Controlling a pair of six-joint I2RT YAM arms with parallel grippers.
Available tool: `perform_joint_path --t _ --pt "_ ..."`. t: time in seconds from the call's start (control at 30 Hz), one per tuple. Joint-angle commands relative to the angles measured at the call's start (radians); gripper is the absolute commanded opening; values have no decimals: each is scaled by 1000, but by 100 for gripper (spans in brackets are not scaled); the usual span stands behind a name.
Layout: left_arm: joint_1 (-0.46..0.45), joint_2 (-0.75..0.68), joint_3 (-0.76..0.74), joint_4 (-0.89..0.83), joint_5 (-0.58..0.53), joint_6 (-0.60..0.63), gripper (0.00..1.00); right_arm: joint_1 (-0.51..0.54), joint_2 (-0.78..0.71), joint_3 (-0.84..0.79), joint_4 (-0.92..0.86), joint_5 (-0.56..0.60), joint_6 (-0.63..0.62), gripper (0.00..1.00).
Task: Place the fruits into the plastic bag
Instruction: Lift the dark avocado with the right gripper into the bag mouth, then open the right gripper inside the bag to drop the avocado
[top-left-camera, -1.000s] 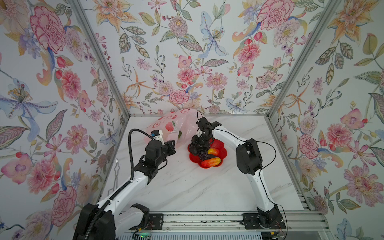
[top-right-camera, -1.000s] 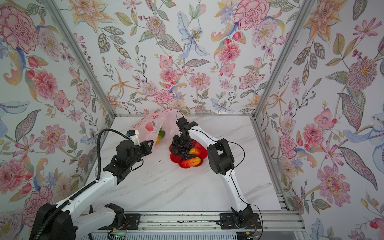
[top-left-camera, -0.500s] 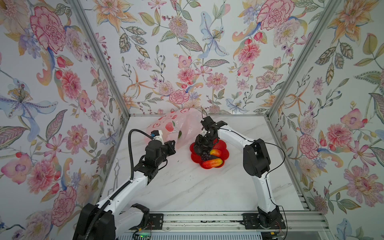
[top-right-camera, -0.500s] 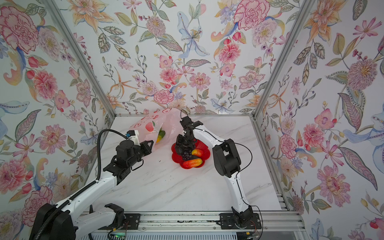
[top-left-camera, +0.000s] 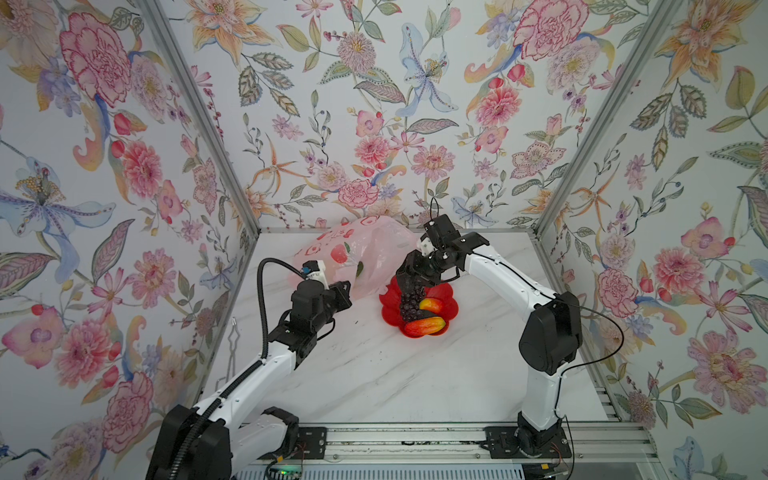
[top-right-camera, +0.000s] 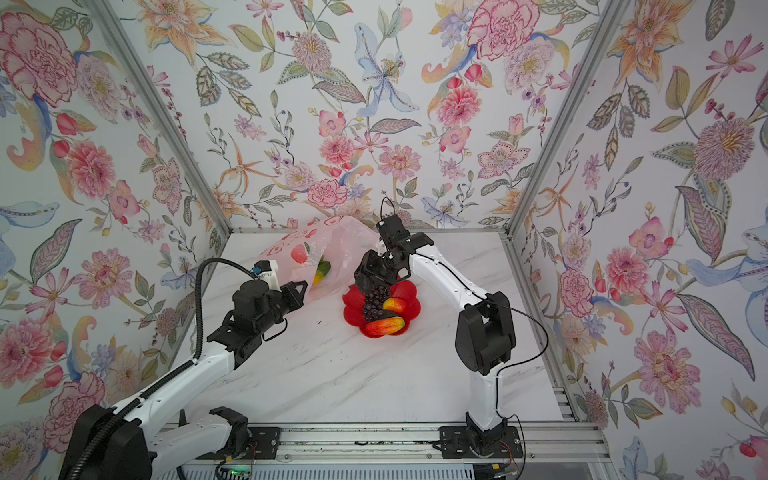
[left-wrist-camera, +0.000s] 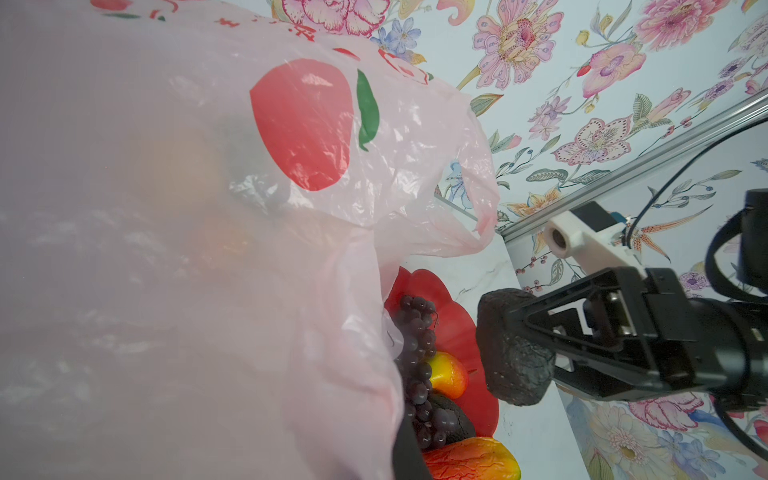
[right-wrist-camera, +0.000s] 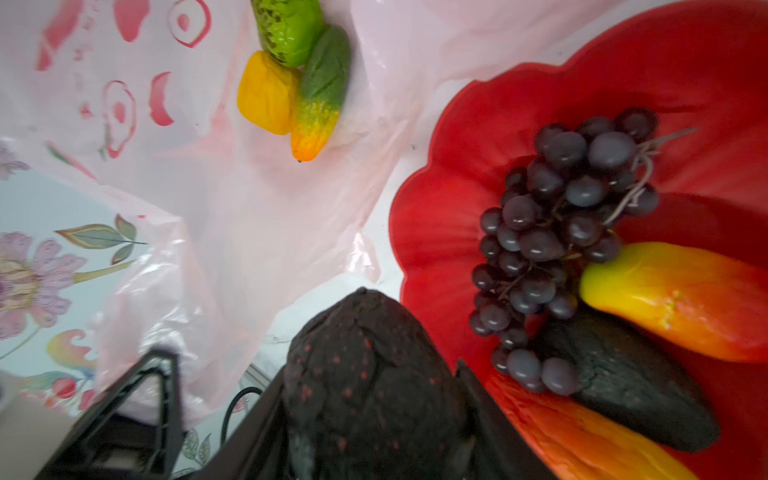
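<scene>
The pale pink plastic bag (top-left-camera: 370, 249) (right-wrist-camera: 249, 199) lies at the back, and my left gripper (top-left-camera: 343, 291) (top-right-camera: 297, 290) is shut on its edge, holding the mouth up. Inside lie a green bumpy fruit (right-wrist-camera: 289, 29), a yellow one (right-wrist-camera: 266, 93) and a green-yellow oblong (right-wrist-camera: 320, 95) (top-right-camera: 321, 270). My right gripper (top-left-camera: 412, 280) (right-wrist-camera: 370, 386) is shut on a dark bumpy fruit (right-wrist-camera: 365, 357) (left-wrist-camera: 511, 353), hanging over the dish's rim beside the bag's mouth. In the red dish (top-left-camera: 449, 297) (right-wrist-camera: 665, 62) lie purple grapes (right-wrist-camera: 561, 216) (top-left-camera: 409, 305), two red-orange mangoes (top-left-camera: 426, 325) (right-wrist-camera: 685, 299) and a dark avocado piece (right-wrist-camera: 623, 382).
The marble table (top-left-camera: 395, 374) is boxed in by flowered walls on three sides, with a metal rail (top-left-camera: 415, 436) along the front. The bag's film (left-wrist-camera: 166, 249) fills most of the left wrist view and hides my left fingers there.
The right arm's elbow has swung to the right and toward the front, while its gripper, still holding the dark fruit, has risen well above the dish's rim. The left arm has stayed put.
</scene>
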Motion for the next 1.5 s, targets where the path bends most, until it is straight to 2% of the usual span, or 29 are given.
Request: perform_joint_path --t 0.0,0.1,0.47,0.83,1.07,1.23,1.37,1.4,1.43,1.47 --pt "13 13 18 28 23 16 0 10 6 28 98 -67 94 48" --pt "17 18 20 32 27 17 0 19 79 99 152 -96 141 48" --pt "27 30 43 37 37 21 0 64 483 551 208 -177 307 48" --pt "34 67 108 2 67 73 0 91 670 554 644 -235 635 49" --pt "44 85 152 -17 94 107 0 119 756 638 738 -213 715 54" --pt "46 89 163 0 113 109 0 113 794 659 829 -213 783 65" --pt "46 88 163 0 100 106 0 110 796 667 836 -212 784 74" --pt "47 90 162 3 97 103 0 108 795 669 836 -214 782 79" --pt "47 93 162 5 96 98 0 106 793 669 834 -216 781 94" --pt "46 95 162 5 96 94 0 104 792 669 834 -219 780 99"
